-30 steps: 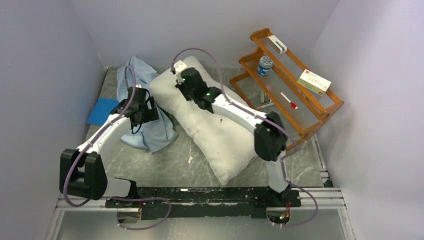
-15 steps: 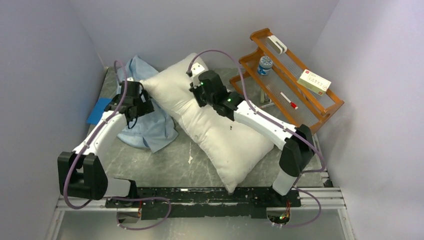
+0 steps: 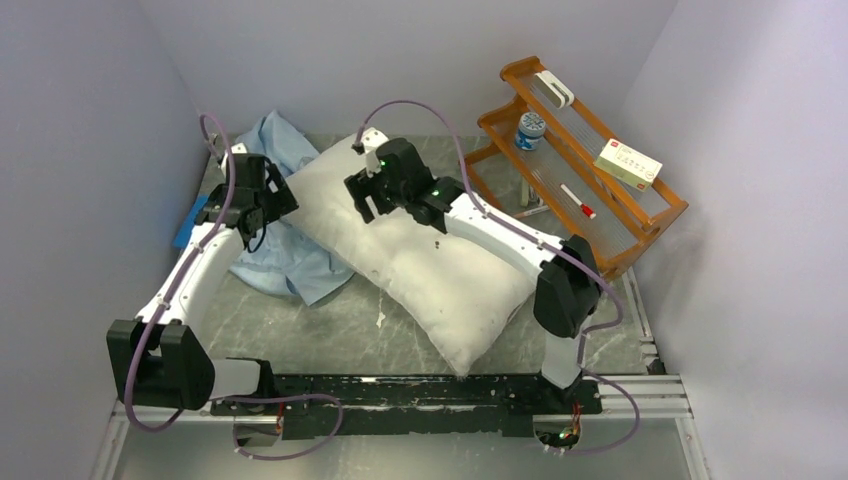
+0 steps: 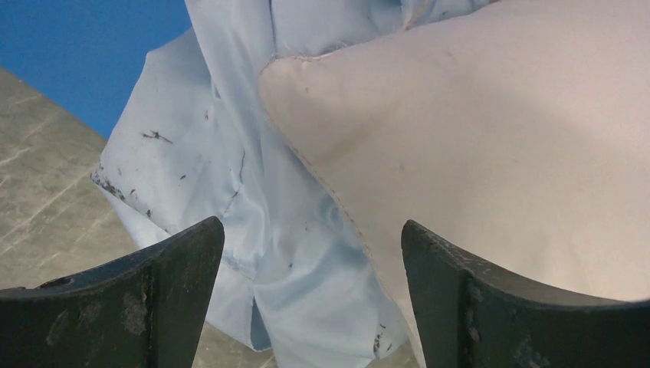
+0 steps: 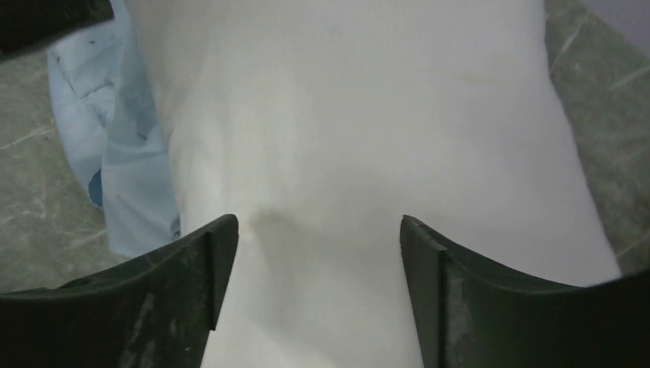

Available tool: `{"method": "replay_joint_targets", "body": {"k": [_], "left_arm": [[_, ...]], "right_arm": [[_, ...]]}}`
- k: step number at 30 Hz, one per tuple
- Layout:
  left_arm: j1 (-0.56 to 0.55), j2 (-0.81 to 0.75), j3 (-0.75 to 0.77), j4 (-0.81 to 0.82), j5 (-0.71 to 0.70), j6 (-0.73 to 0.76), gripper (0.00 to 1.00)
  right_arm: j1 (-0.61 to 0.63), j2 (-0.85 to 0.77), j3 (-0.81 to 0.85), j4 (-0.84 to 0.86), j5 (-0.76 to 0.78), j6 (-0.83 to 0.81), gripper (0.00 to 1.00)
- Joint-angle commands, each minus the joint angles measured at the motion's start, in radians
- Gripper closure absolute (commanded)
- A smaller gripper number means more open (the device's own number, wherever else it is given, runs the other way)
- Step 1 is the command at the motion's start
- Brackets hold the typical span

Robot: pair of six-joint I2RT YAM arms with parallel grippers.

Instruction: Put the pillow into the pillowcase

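Far left: small flat bright-blue rectangular mat (image 3: 190,222) on the grey marbled table (image 3: 330,330), partly under the left arm. Left gripper (image 3: 268,198) hangs above the seam where cloth meets pillow, fingers spread wide, nothing between them; wrist view confirms the gap (image 4: 310,253). Wrinkly pale light-blue cloth pillowcase (image 3: 290,265) lies crumpled at the left rear of the table, dark specks on it (image 4: 230,153). Plump white rectangular pillow (image 3: 430,270) lies diagonally from far left-centre to near right. Its far-left corner (image 4: 498,138) rests on top of the pillowcase, and its left edge overlaps the cloth. Right gripper (image 3: 362,200) sits over the pillow's far half, fingers apart, gripping nothing; its wrist view shows the pillow surface (image 5: 368,115) straight below the open gap (image 5: 318,230). Right rear: orange wooden slatted rack (image 3: 600,230), tilted, holding a small white box (image 3: 628,163), a small bottle (image 3: 531,128) and a red-and-white pen (image 3: 578,201).
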Motion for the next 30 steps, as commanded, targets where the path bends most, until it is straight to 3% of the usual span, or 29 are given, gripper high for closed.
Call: {"method": "replay_joint_targets", "body": {"k": [1,2,8,15,17,18,21,22,23,30], "left_arm": [[0.011,-0.029,-0.037,0.021,-0.026,-0.021,0.1],[0.011,-0.029,-0.037,0.014,-0.031,-0.024,0.1],[0.013,-0.065,-0.084,0.018,-0.021,-0.027,0.11],[0.013,-0.097,-0.141,-0.003,-0.01,-0.024,0.12],[0.013,-0.1,-0.15,-0.008,-0.031,-0.013,0.12],[0.014,-0.1,-0.149,-0.013,-0.043,-0.007,0.12],[0.015,-0.092,-0.143,-0.017,-0.048,0.002,0.13],[0.015,-0.087,-0.142,-0.017,-0.036,0.001,0.13],[0.016,-0.081,-0.141,-0.017,-0.017,0.003,0.14],[0.015,-0.023,-0.164,-0.009,0.044,-0.009,0.19]], "right_arm": [[-0.001,0.069,0.07,0.098,-0.043,-0.048,0.05],[-0.002,0.095,0.093,0.112,-0.035,-0.05,0.01],[-0.001,0.309,0.321,0.11,0.036,-0.091,0.0],[-0.02,0.61,0.641,-0.12,0.079,-0.128,0.03],[-0.033,0.637,0.653,-0.15,0.035,-0.141,0.13],[-0.044,0.641,0.654,-0.16,0.009,-0.139,0.25],[-0.066,0.599,0.609,-0.143,-0.026,-0.13,0.82],[-0.071,0.564,0.577,-0.123,-0.023,-0.134,0.96],[-0.07,0.522,0.538,-0.103,-0.024,-0.143,1.0],[-0.098,0.083,0.128,0.08,-0.088,-0.164,1.0]]}}
